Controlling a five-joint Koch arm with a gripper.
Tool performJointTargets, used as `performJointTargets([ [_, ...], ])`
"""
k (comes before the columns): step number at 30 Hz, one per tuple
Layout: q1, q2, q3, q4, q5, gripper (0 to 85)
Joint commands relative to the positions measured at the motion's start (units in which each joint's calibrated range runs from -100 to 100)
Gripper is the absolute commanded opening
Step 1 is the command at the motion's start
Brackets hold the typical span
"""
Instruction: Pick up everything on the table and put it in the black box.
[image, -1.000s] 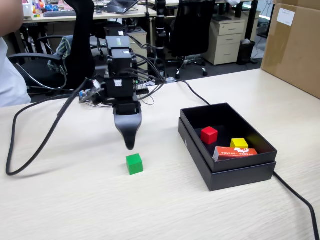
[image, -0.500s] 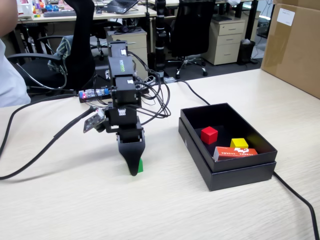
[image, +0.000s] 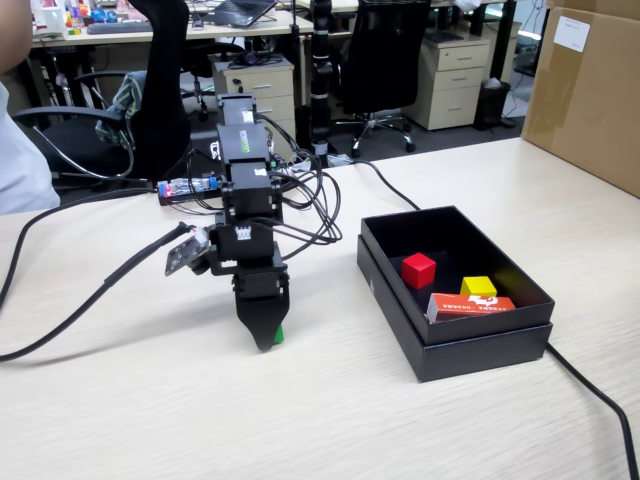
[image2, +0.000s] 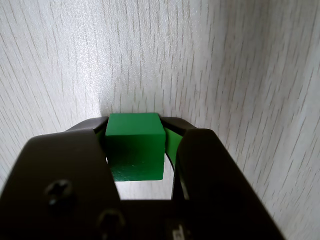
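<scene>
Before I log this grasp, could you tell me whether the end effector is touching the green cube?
Touching. In the wrist view, the end effector has both jaws flush against opposite sides of the green cube, with no gap showing.

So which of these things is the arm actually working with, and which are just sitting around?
Part of the job:
- small bright green cube, between the gripper jaws
- shallow matte black cardboard box
- pale wood-grain table

Just lying about:
- red cube, yellow cube and orange packet, already in the box
- big brown carton
- black cables
</scene>
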Motion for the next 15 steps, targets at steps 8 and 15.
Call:
performJointTargets([
  [8,6.2,-36.4,-4.2,-0.2,-0.3,0.8],
  [15,12.8,-43.5,-3.4,-0.2,0.8,0.8],
])
